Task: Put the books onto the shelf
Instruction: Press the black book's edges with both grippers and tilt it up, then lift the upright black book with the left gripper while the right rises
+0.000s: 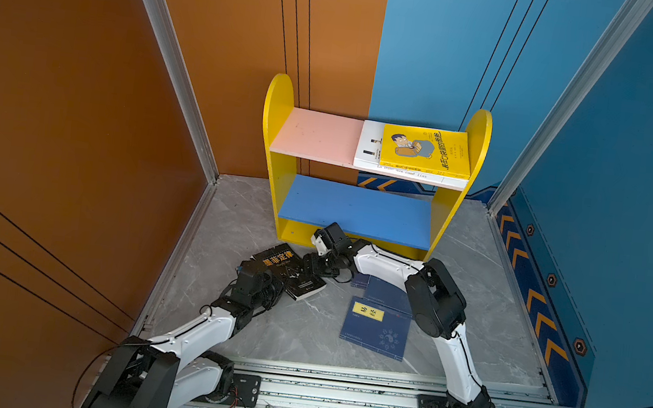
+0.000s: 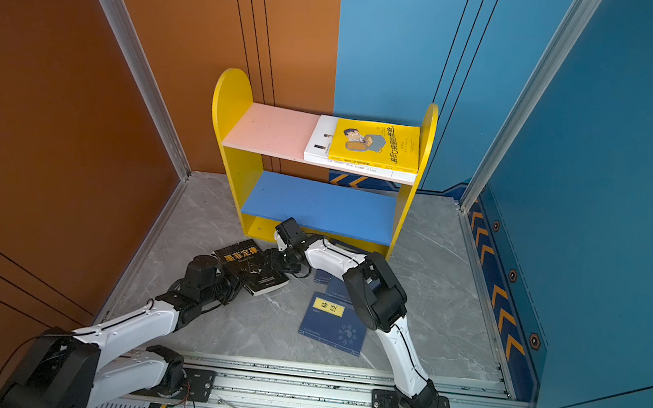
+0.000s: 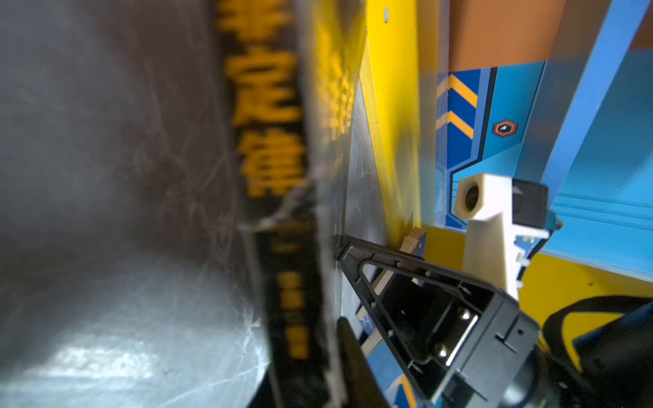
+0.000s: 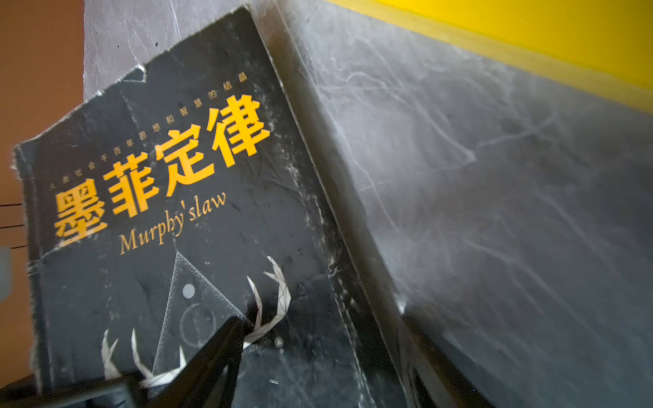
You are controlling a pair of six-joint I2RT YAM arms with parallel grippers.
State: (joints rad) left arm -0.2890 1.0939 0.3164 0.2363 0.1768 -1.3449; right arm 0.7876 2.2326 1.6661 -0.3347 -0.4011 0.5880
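The black book with yellow characters lies on the floor in front of the shelf. My left gripper is shut on the black book's near edge. My right gripper is open, one finger over the cover, the other past its edge. A white book with a yellow book on top lies on the pink board. Three navy books lie overlapping on the floor to the right.
The pink board's left half and the blue lower board are bare. Orange and blue walls close in the marble floor on three sides. An aluminium rail carrying both arm bases runs along the front.
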